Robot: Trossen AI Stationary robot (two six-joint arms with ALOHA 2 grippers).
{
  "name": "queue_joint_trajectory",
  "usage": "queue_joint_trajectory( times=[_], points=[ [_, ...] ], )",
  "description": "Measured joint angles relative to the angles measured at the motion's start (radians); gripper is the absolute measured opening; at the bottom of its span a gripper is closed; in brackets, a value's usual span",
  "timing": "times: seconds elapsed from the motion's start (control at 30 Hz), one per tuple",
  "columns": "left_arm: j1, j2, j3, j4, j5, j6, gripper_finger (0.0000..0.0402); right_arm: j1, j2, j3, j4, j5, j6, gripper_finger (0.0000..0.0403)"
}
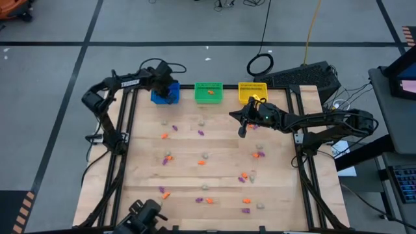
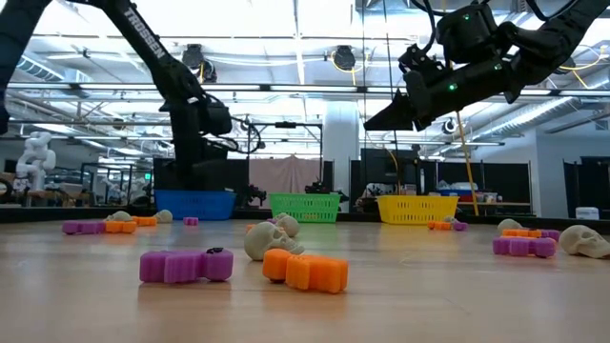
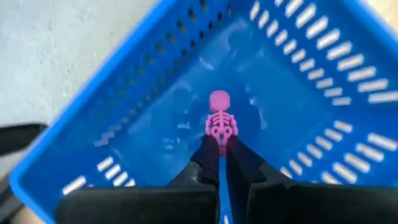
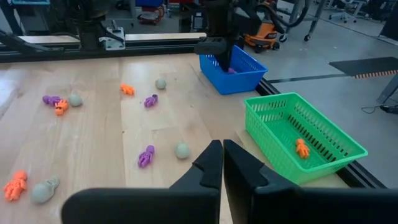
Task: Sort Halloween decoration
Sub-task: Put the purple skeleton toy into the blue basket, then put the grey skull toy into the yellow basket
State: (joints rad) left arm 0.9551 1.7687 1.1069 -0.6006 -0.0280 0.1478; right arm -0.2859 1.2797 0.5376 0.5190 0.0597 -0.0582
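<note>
A purple skeleton (image 3: 220,121) is pinched by its legs in the left gripper (image 3: 221,163), which is held over the blue bin (image 1: 165,95) at the table's far left. The right gripper (image 4: 222,163) is closed on nothing and is raised above the table near the yellow bin (image 1: 252,91). One orange trinket (image 4: 301,148) is seen in the green bin (image 4: 323,127). The sorting is judged barely begun: most of the Halloween decoration (image 1: 203,160), in purple, orange and pale pieces, is left scattered across the wooden table (image 1: 143,169), still to be binned.
</note>
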Motion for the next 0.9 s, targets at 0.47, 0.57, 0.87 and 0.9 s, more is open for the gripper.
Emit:
queue_joint_trajectory(
  times=[0.47,0.57,0.87,0.9],
  points=[
    [-0.002,-0.041,-0.002,0.015,-0.001,0.058,0.0106,0.0,0.0,0.0,-0.054,-0.003,0.02,0.0],
    [-0.008,-0.098,-0.05,0.1,0.044,0.043,0.0083,0.007,0.0,0.0,-0.065,-0.006,0.036,0.0],
    [-0.155,-0.331,-0.318,0.408,0.115,-0.012,0.0004,0.11,0.0,0.0,-0.088,-0.003,0.06,0.0016],
    [-0.18,-0.36,-0.347,0.432,0.115,-0.014,0.0005,0.124,0.0,0.0,-0.085,0.0,0.072,0.0019]
  ],
)
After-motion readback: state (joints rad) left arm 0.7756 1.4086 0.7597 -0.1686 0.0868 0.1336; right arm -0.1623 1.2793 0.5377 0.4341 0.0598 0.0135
